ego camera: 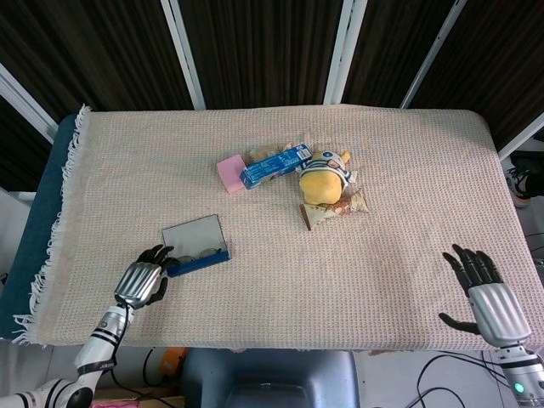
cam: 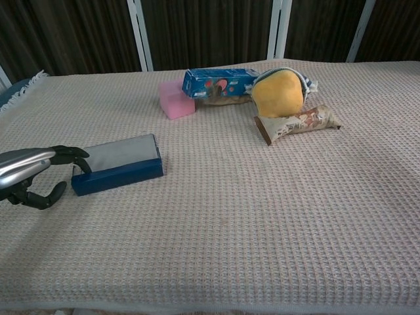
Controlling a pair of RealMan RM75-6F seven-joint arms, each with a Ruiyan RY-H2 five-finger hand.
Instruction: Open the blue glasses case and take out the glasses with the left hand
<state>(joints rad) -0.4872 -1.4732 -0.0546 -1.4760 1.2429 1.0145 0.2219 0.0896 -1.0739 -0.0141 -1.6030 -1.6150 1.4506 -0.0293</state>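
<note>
The blue glasses case [ego camera: 196, 246] [cam: 119, 164] lies open on the table's front left, its grey-lined lid laid back flat. The glasses [ego camera: 197, 253] rest in the blue tray, seen only in the head view. My left hand [ego camera: 144, 278] [cam: 36, 176] sits just left of the case's front corner, fingers curled with the fingertips close to the case's end, holding nothing. Whether they touch the case I cannot tell. My right hand [ego camera: 486, 295] lies at the front right edge, fingers spread, far from the case.
A pink block [ego camera: 230, 174], a blue box [ego camera: 274, 166], a yellow plush toy [ego camera: 323, 182] and a brown wrapper [ego camera: 333, 212] cluster at the table's middle back. A woven beige cloth [ego camera: 399, 195] covers the table.
</note>
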